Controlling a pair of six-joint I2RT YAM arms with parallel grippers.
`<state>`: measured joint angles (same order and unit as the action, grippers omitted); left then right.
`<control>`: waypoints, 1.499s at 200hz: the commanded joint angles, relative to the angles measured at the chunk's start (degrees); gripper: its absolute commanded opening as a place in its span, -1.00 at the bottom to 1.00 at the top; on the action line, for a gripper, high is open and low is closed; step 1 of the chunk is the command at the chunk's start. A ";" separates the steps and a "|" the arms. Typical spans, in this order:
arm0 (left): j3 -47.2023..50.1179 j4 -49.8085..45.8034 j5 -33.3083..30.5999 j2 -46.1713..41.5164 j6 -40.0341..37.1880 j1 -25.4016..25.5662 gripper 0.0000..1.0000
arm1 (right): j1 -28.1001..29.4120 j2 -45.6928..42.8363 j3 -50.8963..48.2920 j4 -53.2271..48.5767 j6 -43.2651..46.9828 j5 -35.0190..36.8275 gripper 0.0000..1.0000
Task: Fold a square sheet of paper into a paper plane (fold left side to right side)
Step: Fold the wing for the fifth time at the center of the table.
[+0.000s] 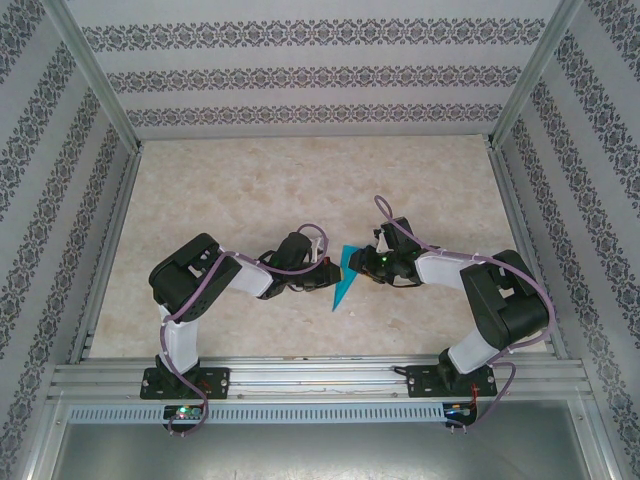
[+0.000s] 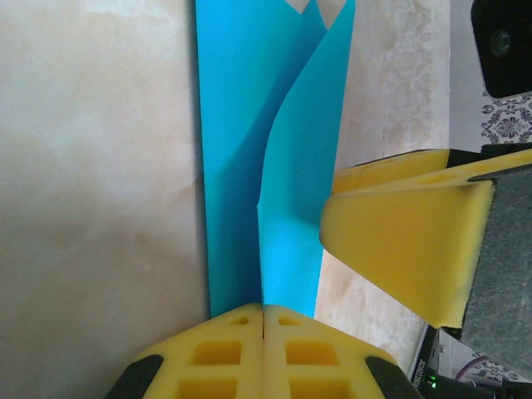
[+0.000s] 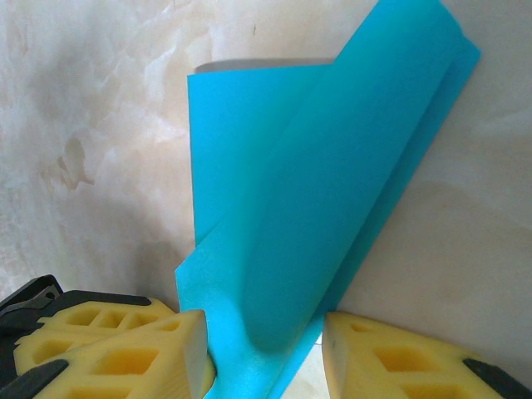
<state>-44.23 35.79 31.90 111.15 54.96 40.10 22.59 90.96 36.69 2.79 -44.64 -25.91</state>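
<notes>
The teal-blue sheet of paper (image 1: 344, 280) lies at the table's middle, creased to a narrow shape that points toward the near edge. My left gripper (image 1: 326, 270) is shut. Its yellow tips (image 2: 264, 314) meet right where the paper's (image 2: 241, 166) centre crease runs under them. My right gripper (image 1: 363, 262) comes in from the other side, open. In the right wrist view a raised, bowed flap of the paper (image 3: 316, 208) stands between the right gripper's (image 3: 262, 353) jaws, with the left finger (image 3: 166, 349) touching it. One right finger (image 2: 399, 241) overlaps the paper's edge in the left wrist view.
The table is pale marbled stone (image 1: 250, 190), walled by patterned panels on three sides. An aluminium rail (image 1: 320, 378) carrying both arm bases runs along the near edge. Both forearms lie low on either side of the paper.
</notes>
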 commanded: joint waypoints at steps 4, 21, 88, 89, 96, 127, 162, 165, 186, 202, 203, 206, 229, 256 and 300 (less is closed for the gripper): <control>2.30 -4.04 -2.98 0.23 0.15 -0.81 -1.00 | 0.09 2.25 0.32 -0.94 1.40 0.25 -0.13; 2.31 -4.33 -2.92 -0.05 -0.03 -0.81 -1.00 | 0.09 2.38 0.40 -0.94 1.48 0.17 -0.13; 2.65 -4.44 -3.08 -0.27 0.02 -0.86 -1.00 | 0.16 2.21 0.31 -1.12 1.42 0.07 -0.14; 2.65 -4.42 -3.12 -0.30 -0.01 -0.88 -1.00 | 0.17 2.21 0.27 -1.12 1.41 0.07 -0.14; 2.61 -4.58 -3.08 -0.26 -0.03 -0.90 -1.00 | 0.17 2.21 0.30 -0.99 1.41 0.12 -0.13; 1.53 -5.51 -2.71 0.97 -0.12 -0.81 -1.00 | 0.26 1.85 0.27 -0.79 1.40 -0.36 -0.14; 0.83 -7.76 -3.40 1.53 -0.03 -0.79 -1.00 | 0.26 0.39 -0.12 -0.59 1.31 -0.19 -0.13; 0.86 -7.89 -3.47 1.55 -0.03 -0.85 -1.00 | 0.24 0.37 -0.12 -0.59 1.29 -0.19 -0.13; 0.65 -8.75 -3.89 1.68 -0.02 -0.86 -1.00 | 0.17 -0.11 -0.20 -0.26 1.13 -0.41 -0.13; 0.48 -9.33 -4.04 1.80 0.00 -0.81 -1.00 | 0.17 -0.49 -0.29 0.00 0.98 -0.54 -0.13; 0.47 -9.38 -4.04 1.79 -0.02 -0.81 -1.00 | 0.17 -0.55 -0.30 0.01 0.93 -0.54 -0.13; 0.45 -9.34 -4.08 1.79 0.04 -0.81 -1.00 | 0.17 -0.67 -0.30 0.05 0.90 -0.54 -0.13; 0.39 -9.63 -4.13 1.96 0.19 -0.83 -1.00 | 0.09 -1.28 -0.39 0.11 0.79 -0.63 -0.14; 0.31 -10.08 -4.31 2.05 0.24 -0.91 -1.00 | 0.09 -1.98 -0.56 0.21 0.61 -0.63 -0.15; 0.13 -10.56 -4.46 2.23 0.32 -0.85 -1.00 | -0.09 -3.93 -1.00 -0.86 0.52 -0.50 -0.15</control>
<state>-44.82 33.80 31.46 110.89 55.53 40.05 22.61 89.08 36.36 2.79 -44.64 -25.98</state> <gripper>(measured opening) 0.055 0.425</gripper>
